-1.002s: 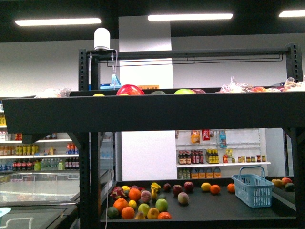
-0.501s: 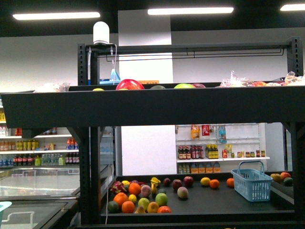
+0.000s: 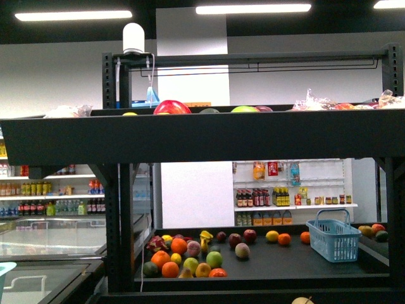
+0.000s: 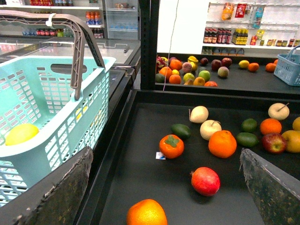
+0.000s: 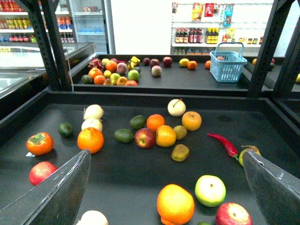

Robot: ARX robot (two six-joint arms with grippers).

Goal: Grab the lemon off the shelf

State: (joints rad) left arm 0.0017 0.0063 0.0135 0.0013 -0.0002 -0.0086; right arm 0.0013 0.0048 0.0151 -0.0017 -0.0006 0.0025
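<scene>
The shelf [image 3: 202, 136] is a black metal rack with dark tray tiers. Both grippers hover over one fruit-strewn tier [image 5: 140, 187]. My left gripper [image 4: 165, 161] is open above a persimmon [image 4: 171, 146] and a red pomegranate [image 4: 205, 181], holding nothing. A yellow, lemon-like fruit [image 4: 21, 133] lies inside the teal basket [image 4: 56, 93] beside this tier. My right gripper [image 5: 166, 159] is open and empty over an orange [image 5: 175, 204] and a green apple [image 5: 210, 190]. Another yellow fruit [image 5: 184, 62] sits on the far rack; whether it is a lemon is unclear. Neither arm shows in the front view.
A blue basket [image 3: 333, 239] stands on the far rack among scattered fruit [image 3: 183, 256]. The tier has raised edges [image 4: 124, 122] and black posts [image 5: 262, 47]. A red chilli [image 5: 224, 144] lies towards one end. White wall shelves of bottles [image 3: 291, 206] stand behind.
The front view has shifted: the rack sits a little higher in the picture, and the top of a pale fruit now shows at the bottom edge.
</scene>
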